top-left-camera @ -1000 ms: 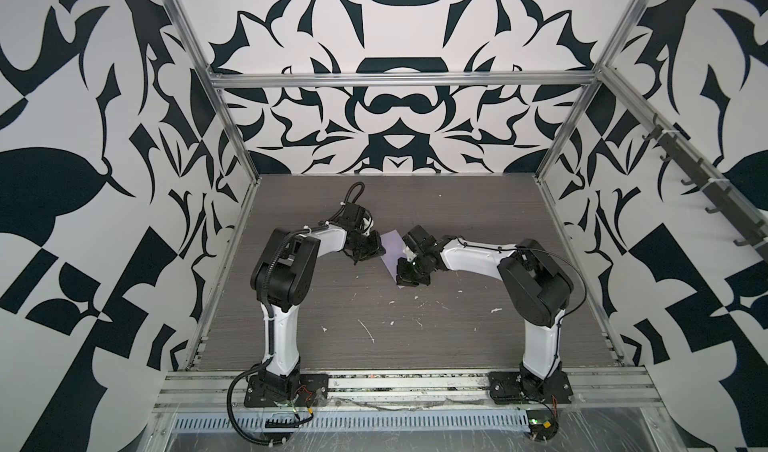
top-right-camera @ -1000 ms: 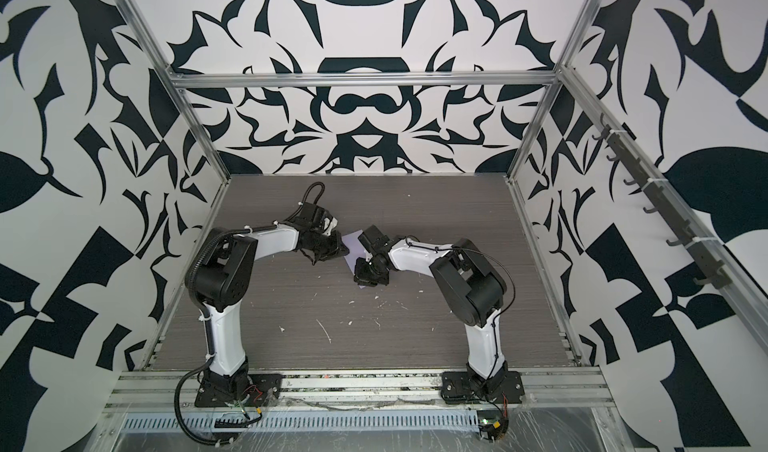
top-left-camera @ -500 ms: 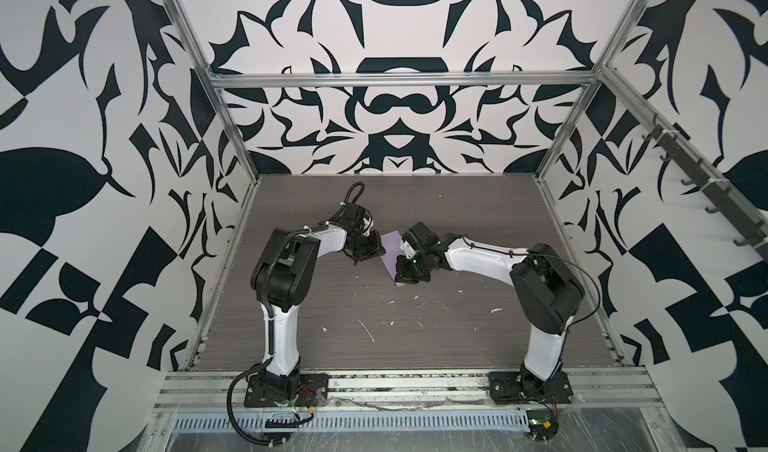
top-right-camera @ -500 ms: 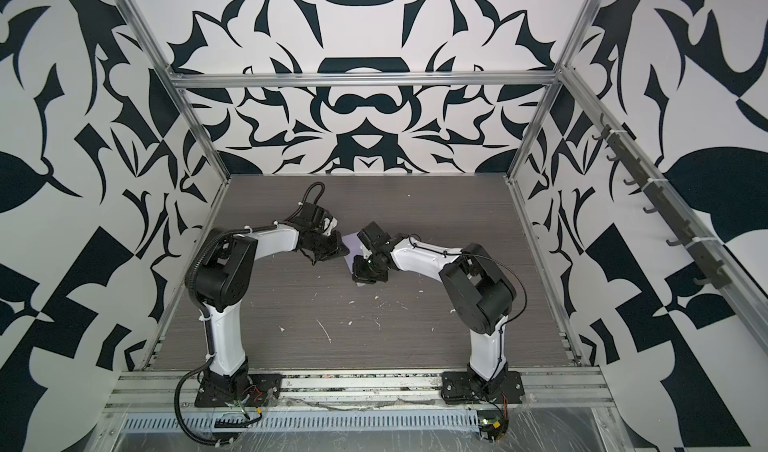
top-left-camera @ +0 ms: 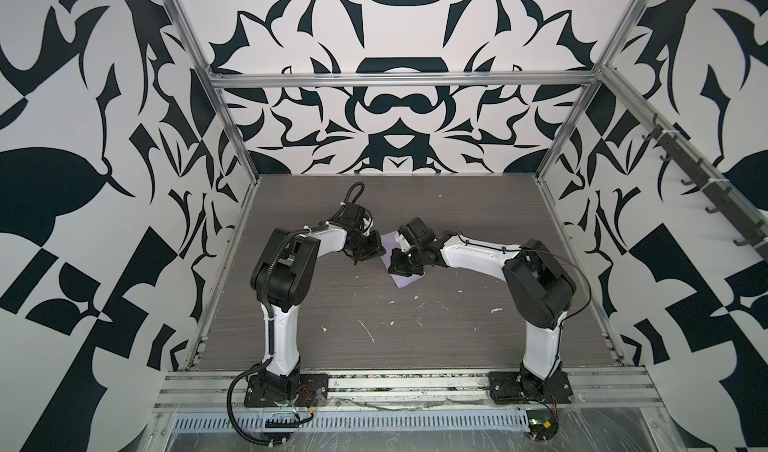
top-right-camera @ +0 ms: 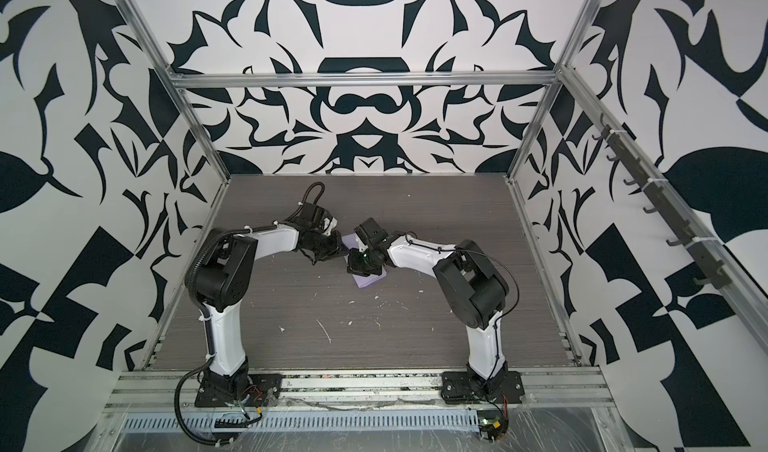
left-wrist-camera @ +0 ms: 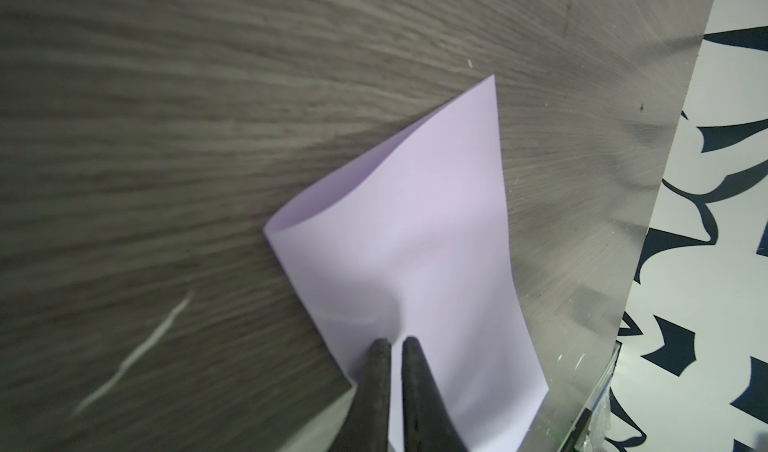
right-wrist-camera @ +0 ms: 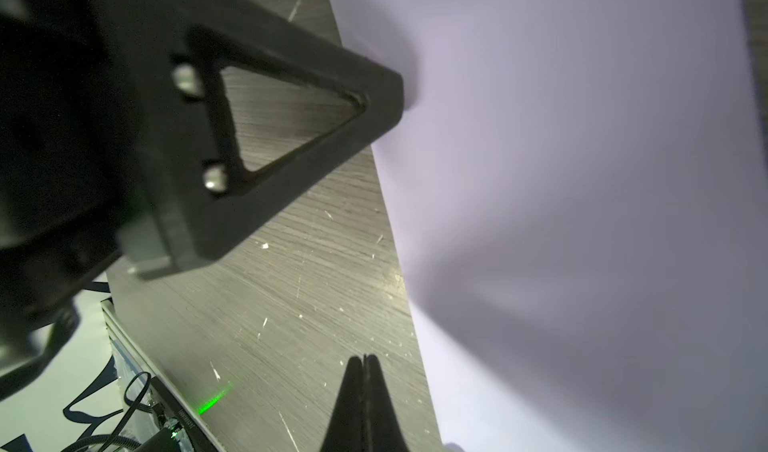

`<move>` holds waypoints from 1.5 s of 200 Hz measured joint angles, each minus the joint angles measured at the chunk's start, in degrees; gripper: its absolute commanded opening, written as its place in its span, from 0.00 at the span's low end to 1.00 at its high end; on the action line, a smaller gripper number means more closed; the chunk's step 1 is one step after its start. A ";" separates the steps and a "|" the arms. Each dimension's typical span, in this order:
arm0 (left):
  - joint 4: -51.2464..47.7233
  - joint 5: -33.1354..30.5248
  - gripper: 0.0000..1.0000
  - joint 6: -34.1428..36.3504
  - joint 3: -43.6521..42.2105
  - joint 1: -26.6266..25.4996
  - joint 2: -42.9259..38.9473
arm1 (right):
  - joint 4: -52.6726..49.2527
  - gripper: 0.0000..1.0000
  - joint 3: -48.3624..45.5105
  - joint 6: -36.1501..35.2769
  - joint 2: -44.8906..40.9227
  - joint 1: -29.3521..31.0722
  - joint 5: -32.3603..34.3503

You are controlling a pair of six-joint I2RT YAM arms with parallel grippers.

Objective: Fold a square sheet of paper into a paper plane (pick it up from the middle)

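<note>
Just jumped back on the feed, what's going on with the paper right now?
The left gripper has its fingertips nearly together on the square sheet of paper and appears to pinch a small ridge of it. The sheet bows, and one edge curls up off the table. The right gripper is shut and empty, with its tips over bare table beside the sheet's edge. There is no plane shape yet.
</note>
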 measured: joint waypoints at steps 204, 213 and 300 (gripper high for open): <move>-0.39 -1.60 0.15 -2.10 -0.61 -0.15 -1.03 | -2.12 0.00 -5.88 -0.42 -7.93 -0.04 -0.11; -0.42 -1.46 0.16 -2.34 -0.61 -0.15 -1.09 | -1.20 0.00 -4.02 -0.31 -6.43 -0.04 -0.13; -2.29 0.72 0.21 -0.50 -0.59 0.11 -1.57 | -1.57 0.00 2.86 -0.55 4.81 -0.20 1.25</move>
